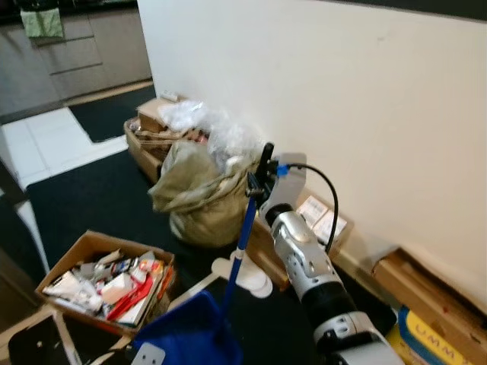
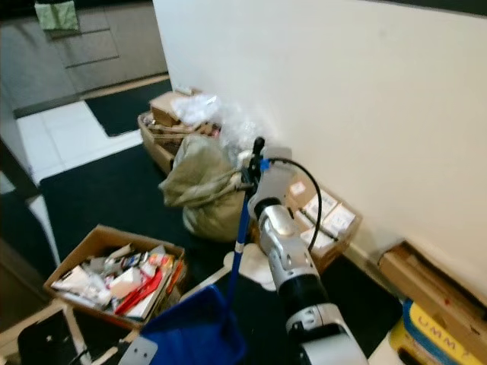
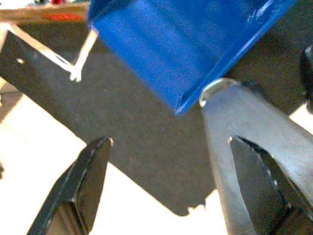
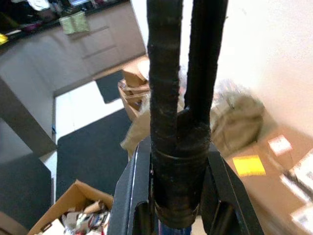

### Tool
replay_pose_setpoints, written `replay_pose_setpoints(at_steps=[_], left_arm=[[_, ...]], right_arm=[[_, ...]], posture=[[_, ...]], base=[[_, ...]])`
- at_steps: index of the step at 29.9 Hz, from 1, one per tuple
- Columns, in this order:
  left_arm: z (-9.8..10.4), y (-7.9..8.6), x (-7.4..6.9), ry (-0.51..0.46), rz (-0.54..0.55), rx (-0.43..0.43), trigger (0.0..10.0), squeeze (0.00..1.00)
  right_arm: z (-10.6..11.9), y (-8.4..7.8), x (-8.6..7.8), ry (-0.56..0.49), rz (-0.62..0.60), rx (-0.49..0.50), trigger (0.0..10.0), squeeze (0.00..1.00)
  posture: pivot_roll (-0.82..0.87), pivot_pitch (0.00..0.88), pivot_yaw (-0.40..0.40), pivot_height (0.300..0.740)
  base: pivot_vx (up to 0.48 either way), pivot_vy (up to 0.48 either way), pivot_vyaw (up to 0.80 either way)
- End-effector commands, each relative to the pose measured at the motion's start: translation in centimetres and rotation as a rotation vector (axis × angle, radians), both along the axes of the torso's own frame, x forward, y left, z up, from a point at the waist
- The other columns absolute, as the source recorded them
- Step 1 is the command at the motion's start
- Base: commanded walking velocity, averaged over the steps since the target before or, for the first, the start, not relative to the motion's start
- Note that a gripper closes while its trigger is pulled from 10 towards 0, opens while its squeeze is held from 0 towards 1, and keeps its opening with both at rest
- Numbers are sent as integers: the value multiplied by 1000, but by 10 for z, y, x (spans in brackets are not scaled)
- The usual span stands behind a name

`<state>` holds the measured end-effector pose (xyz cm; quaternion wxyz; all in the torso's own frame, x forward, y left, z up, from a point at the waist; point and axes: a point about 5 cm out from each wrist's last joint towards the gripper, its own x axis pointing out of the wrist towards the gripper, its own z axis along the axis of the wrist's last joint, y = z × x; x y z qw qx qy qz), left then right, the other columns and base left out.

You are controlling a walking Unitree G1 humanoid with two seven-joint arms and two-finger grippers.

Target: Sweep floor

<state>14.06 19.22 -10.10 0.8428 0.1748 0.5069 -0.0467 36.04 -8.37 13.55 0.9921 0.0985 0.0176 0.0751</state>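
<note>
White wall (image 1: 342, 91) runs behind the clutter, with black mats (image 1: 99, 198) over pale floor tiles (image 1: 38, 144). Beyond the right gripper (image 1: 262, 173) slumps a stuffed olive sack (image 1: 199, 196), and past that a basket of packaging (image 1: 163, 133). Down to that gripper's left sits an open cardboard box of rubbish (image 1: 106, 281). Its two black fingers are closed tight around the top of a blue dustpan handle (image 1: 242, 242), which slants down to the blue pan (image 1: 190, 334) below. The left gripper (image 3: 166, 186) hangs just beside the dustpan with fingers spread wide, holding nothing.
</note>
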Motion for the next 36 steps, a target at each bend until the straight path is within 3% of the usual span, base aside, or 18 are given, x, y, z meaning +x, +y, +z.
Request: replay_pose_setpoints(at_steps=[1,7,11,16,21,24,30,36], left_arm=[[0,1,0,2,-5,4,10000,0],[-1,1,-3,7,-1,1,10000,0],[-1,1,-4,9,0,1,10000,0],[-2,-1,-7,14,-3,-2,10000,0],[-5,-3,-16,27,-20,-3,10000,0],[-6,-3,-20,33,-27,-2,10000,0],[-11,3,-45,72,-63,10,10000,0],[-11,13,-55,73,-62,23,10000,0]], right_arm=[[3,-5,3,-19,-46,-30,10000,0],[-10,-15,4,41,-209,-122,10000,0],[-10,-17,3,13,-248,-130,10000,0],[-6,-27,2,-99,-347,-209,10000,0],[-7,-45,1,-136,-490,-192,10000,0],[-9,-49,1,-138,-510,-204,10000,0],[-14,-75,0,-138,-584,-262,10000,0],[-20,-93,-2,-108,-630,-292,10000,0]], posture=[[-39,0,11,740],[-35,0,6,740],[-35,0,6,740],[-32,9,4,740],[-28,73,3,740],[-26,80,3,740],[12,211,10,740],[53,284,13,740]], base=[[0,0,0],[0,0,0],[0,0,0],[0,0,0],[0,0,0],[0,0,0],[0,0,0],[0,0,0]])
